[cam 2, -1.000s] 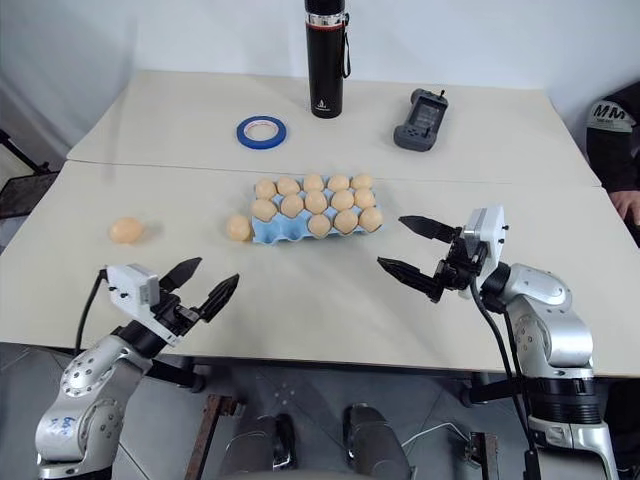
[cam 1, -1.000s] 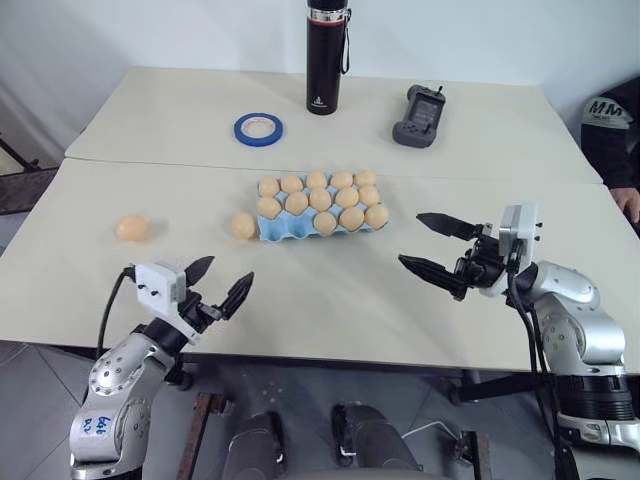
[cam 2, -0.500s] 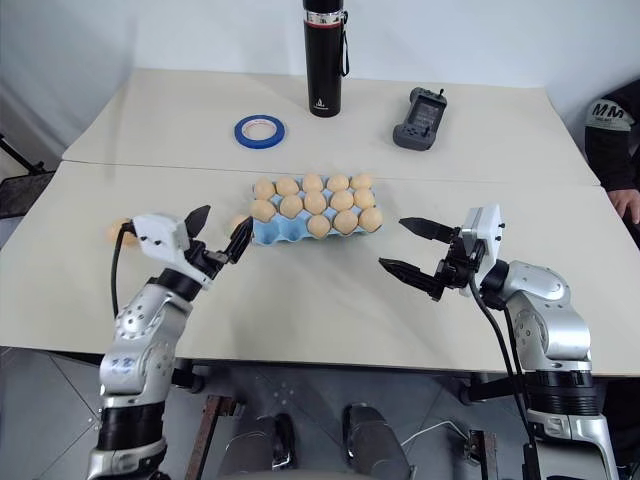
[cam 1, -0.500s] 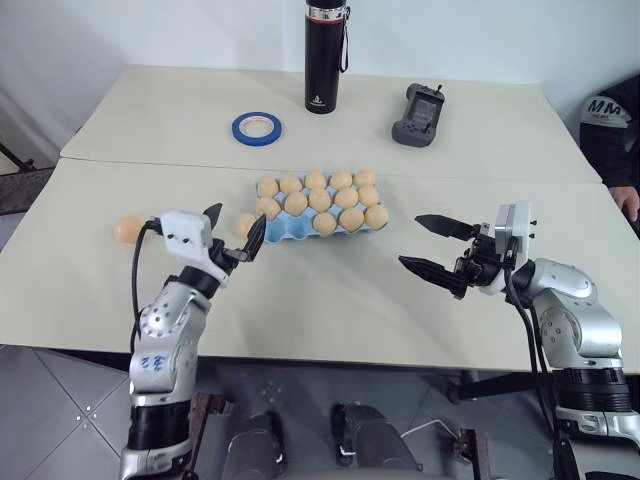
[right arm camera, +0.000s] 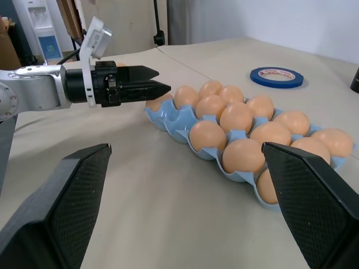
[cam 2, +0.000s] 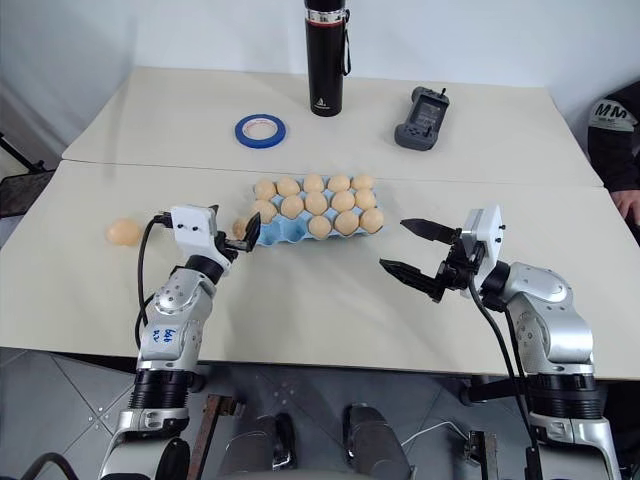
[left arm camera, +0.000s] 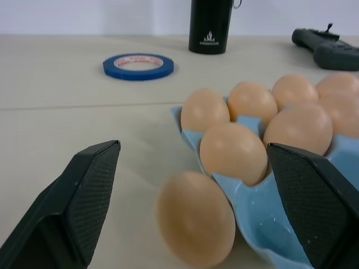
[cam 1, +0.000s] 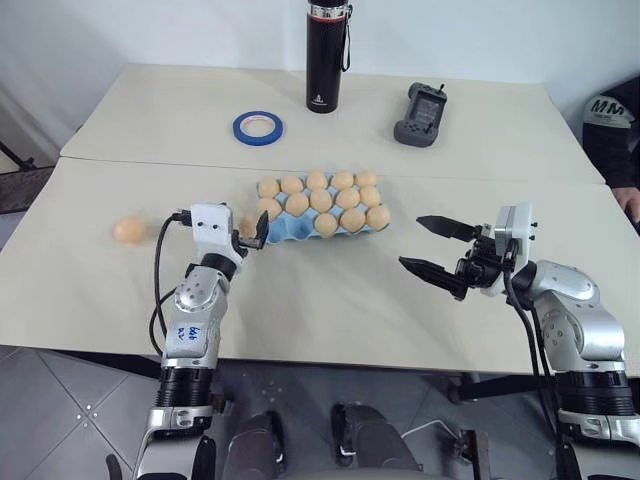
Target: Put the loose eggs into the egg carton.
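The egg carton (cam 1: 322, 208) is sitting at the worktop (cam 1: 300, 290) centre, its cups holding eggs. One loose egg (left arm camera: 196, 218) is lying just beside the carton's 9 o'clock end, between the spread fingers of the left gripper (left arm camera: 196, 213), which is reaching in low and level without touching it. A second loose egg (cam 1: 130, 230) is resting well apart, further out at 9 o'clock. The right gripper (cam 1: 432, 248) is hovering at the carton's 4 o'clock, fingers spread wide and gripping nothing. A blue tape roll (cam 1: 258, 126), black bottle (cam 1: 326, 55) and grey handset (cam 1: 419, 114) are standing around 12 o'clock.
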Robot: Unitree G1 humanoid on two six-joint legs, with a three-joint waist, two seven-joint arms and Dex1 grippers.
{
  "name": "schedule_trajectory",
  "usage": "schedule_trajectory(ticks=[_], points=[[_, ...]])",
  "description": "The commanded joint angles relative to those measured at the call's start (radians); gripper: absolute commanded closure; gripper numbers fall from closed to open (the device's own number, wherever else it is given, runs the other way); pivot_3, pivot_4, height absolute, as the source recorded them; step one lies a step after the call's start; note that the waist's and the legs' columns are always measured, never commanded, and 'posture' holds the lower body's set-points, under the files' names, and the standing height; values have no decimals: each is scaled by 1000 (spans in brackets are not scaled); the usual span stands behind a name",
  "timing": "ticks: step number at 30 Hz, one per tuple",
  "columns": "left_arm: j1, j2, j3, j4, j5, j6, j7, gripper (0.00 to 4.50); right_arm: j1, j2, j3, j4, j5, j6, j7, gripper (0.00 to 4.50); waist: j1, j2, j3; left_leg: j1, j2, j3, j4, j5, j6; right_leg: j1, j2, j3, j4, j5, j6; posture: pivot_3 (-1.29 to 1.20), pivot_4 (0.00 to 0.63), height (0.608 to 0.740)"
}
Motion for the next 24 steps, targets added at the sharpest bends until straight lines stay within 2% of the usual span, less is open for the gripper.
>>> schedule_trajectory(ticks=[1, 24], points=[[3, 6, -2, -4, 16, -9, 6, 48, -3, -22, -10, -32, -1, 2, -3, 0, 0, 0, 0, 0, 0, 0, 0, 0, 0, 0, 0, 0, 0, 0, 0, 0, 150, 740], [8, 36, -1, 59, 33, 30, 7, 48, -15, -24, 0, -27, -27, 25, -12, 0, -1, 0, 0, 2, 0, 0, 1, 0, -1, 0, 0, 0, 4, 0, -1, 0, 150, 740]])
